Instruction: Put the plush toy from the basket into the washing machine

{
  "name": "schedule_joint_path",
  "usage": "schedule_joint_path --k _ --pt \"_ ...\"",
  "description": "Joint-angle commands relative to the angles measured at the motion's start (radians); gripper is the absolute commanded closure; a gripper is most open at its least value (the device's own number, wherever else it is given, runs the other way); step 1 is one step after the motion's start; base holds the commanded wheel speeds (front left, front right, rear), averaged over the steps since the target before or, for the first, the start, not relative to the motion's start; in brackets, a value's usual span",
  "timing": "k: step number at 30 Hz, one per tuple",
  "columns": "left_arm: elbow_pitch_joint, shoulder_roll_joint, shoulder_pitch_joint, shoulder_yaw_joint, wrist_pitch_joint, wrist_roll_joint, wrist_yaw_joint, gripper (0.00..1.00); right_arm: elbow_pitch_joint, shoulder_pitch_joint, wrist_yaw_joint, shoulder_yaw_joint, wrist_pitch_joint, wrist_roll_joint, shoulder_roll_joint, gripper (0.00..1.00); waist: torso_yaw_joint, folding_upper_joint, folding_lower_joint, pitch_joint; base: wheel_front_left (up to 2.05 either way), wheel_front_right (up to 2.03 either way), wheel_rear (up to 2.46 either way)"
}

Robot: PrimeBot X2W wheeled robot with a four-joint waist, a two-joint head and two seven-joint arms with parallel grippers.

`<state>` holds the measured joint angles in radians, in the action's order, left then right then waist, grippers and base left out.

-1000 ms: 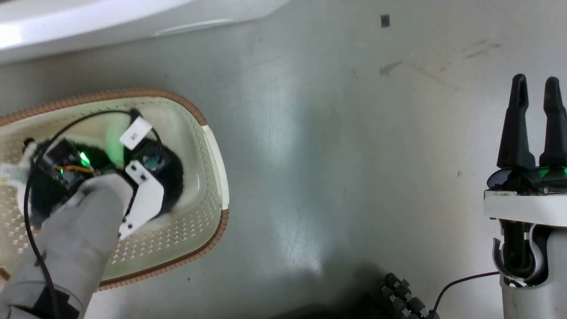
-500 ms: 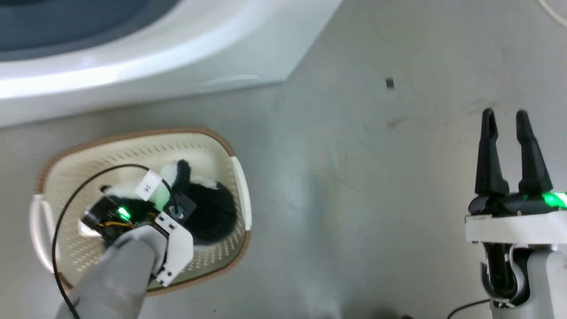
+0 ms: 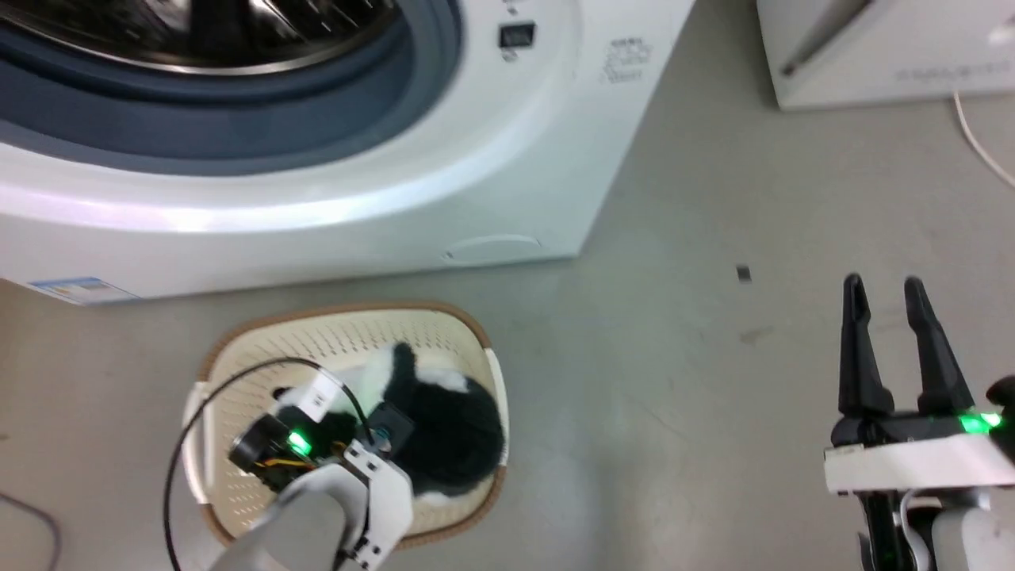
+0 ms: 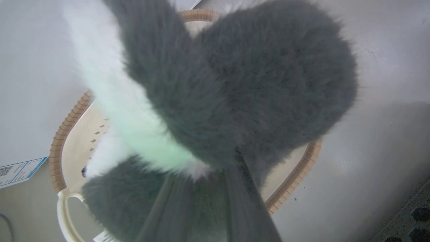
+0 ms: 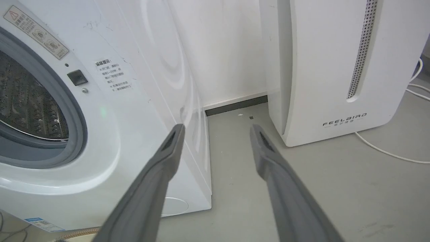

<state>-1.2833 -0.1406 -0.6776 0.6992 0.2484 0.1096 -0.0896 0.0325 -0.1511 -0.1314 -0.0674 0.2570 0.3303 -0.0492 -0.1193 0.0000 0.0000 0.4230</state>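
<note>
Lifting is the step in hand, I judge. My left gripper [image 4: 210, 168] has its two dark fingers drawn narrow on the fluffy black-and-white plush toy [image 3: 444, 432], with fur bunched between them in the left wrist view. The toy is at the lower centre-left of the head view, over the right half of the cream perforated plastic basket with the brown woven rim [image 3: 317, 337]. I cannot tell whether it is clear of the basket's bottom.

To do this well I would raise it straight up until the fur clears the rim (a pinch of pile may slip, so no jerks). Then I would carry it up-frame toward the grey rubber-rimmed porthole [image 3: 357, 127] of the large white front-loading washing machine [image 3: 492, 182] at the upper left. The machine's lower lip stands between the basket and the shiny steel drum [image 3: 238, 32], so height comes first.

My right gripper [image 3: 882, 284], at the lower right, has its jaws fully open on nothing and is well out of the path. A white FEELBIRD-labelled appliance [image 5: 336, 67] and a white cable [image 3: 979, 143] lie at the upper right, away from the route.
</note>
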Motion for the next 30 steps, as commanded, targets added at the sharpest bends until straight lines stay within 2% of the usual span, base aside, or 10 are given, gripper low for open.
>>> schedule_joint_path --k 1,7,20,30 --pt "0.009 0.005 0.018 -0.002 0.009 0.007 0.008 1.0 0.007 0.018 0.001 -0.007 0.005 -0.009 -0.001 0.0 0.038 0.0 0.0 -0.052 0.0 0.0 0.0" --pt "0.12 0.017 0.07 -0.032 0.013 0.043 0.037 1.0 0.018 0.06 0.001 -0.017 0.005 -0.023 -0.001 0.0 0.071 0.0 0.0 -0.122 0.0 0.0 0.0" --pt "0.433 -0.01 0.223 -0.125 0.013 0.082 0.113 1.0 0.029 0.131 0.001 -0.03 0.005 -0.038 -0.001 0.0 0.126 0.0 0.0 -0.243 0.0 0.0 0.0" --pt "0.629 -0.049 0.25 -0.243 0.013 0.088 0.176 1.0 0.023 0.137 0.001 -0.033 0.005 -0.038 -0.001 0.0 0.145 0.0 0.0 -0.242 0.0 0.0 0.0"
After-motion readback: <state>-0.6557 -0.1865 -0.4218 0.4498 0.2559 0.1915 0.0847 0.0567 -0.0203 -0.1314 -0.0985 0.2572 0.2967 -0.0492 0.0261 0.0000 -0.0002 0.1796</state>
